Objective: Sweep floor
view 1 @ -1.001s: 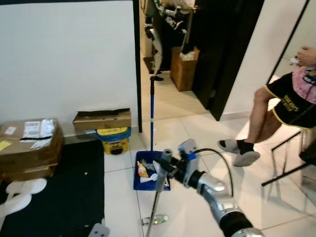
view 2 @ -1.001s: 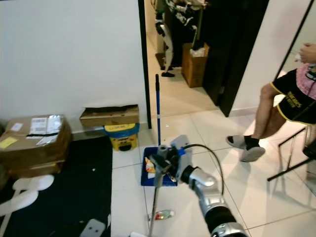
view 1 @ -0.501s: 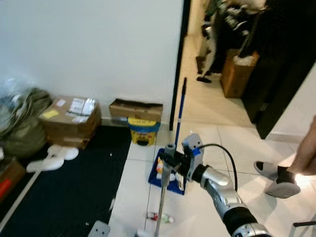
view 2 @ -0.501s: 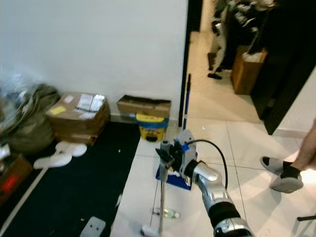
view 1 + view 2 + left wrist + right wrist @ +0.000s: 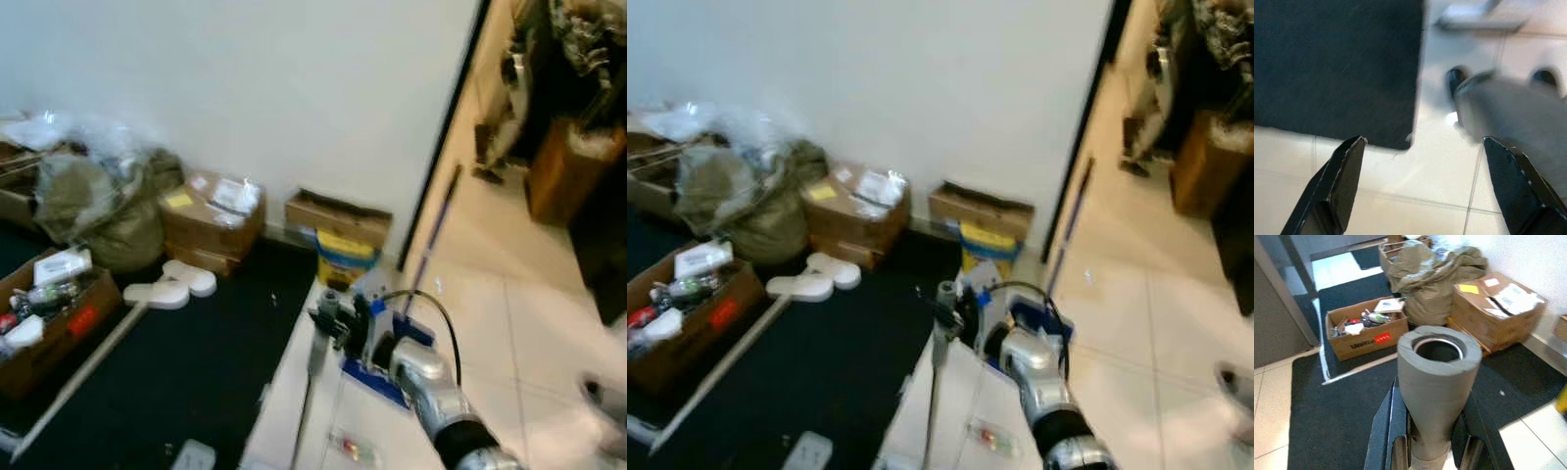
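My right gripper (image 5: 345,329) is shut on the grey foam grip of a broom handle (image 5: 319,338), which runs down toward the white tiles. In the right wrist view the grip (image 5: 1437,377) stands upright between the black fingers (image 5: 1382,431). Just behind my forearm a blue dustpan (image 5: 372,378) rests on the tiles, with its long blue handle (image 5: 436,220) leaning up toward the doorway. A small plastic bottle (image 5: 353,448) lies on the tiles in front. My left gripper (image 5: 1425,191) hangs open over the floor at a corner of the black mat (image 5: 1337,63).
A black mat (image 5: 176,372) covers the floor on the left. Cardboard boxes (image 5: 211,220), a yellow tub (image 5: 345,257), a stuffed bag (image 5: 98,196), white slippers (image 5: 171,287) and an open box of items (image 5: 44,323) line the wall. A doorway (image 5: 509,117) opens on the right.
The camera has swung left, so the boxes, bag and mat now show and the seated person has slid out. My right gripper still holds the broom handle.
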